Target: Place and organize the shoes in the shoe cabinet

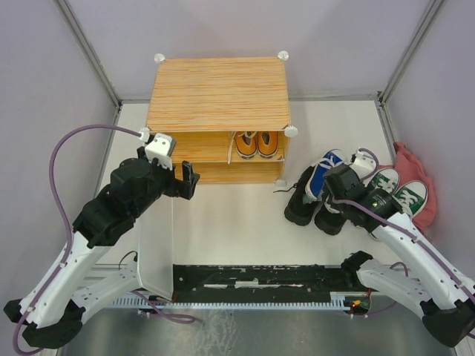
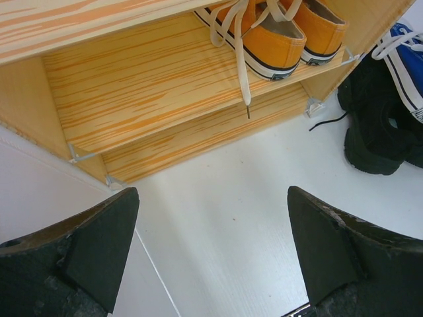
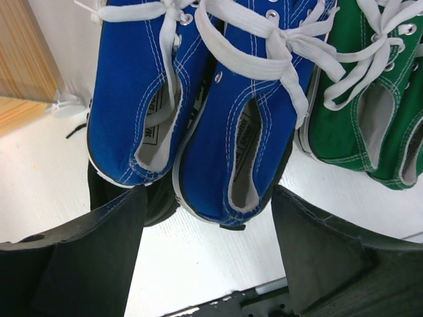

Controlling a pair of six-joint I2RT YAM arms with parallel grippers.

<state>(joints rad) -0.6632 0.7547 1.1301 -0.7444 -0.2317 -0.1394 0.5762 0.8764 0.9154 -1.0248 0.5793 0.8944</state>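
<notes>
1. Top view. Found shoe cabinet (image 1: 217, 93) at far middle of tabletop (image 1: 237, 222), door (image 1: 156, 245) standing open beside left arm. Counted orange pair (image 1: 256, 142) on inner shelf (image 1: 200, 152). Blue pair (image 1: 324, 169), green pair (image 1: 398, 189) and black boots (image 1: 304, 206) heaped right of cabinet, unshelved.
2. Left wrist view. Recorded left pincer (image 2: 211, 218) spread wide, holding nothing, facing cabinet front. Noted lace (image 2: 243, 72) of orange pair dangling over shelf edge.
3. Right wrist view. Recorded right pincer (image 3: 208, 198) spread wide, empty, poised over blue pair's heels. Judged risks:
   - gripping both shoes together, dropping one;
   - loose laces dragging green pair along;
   - clipping cabinet frame or snagging dangling lace on entry.
</notes>
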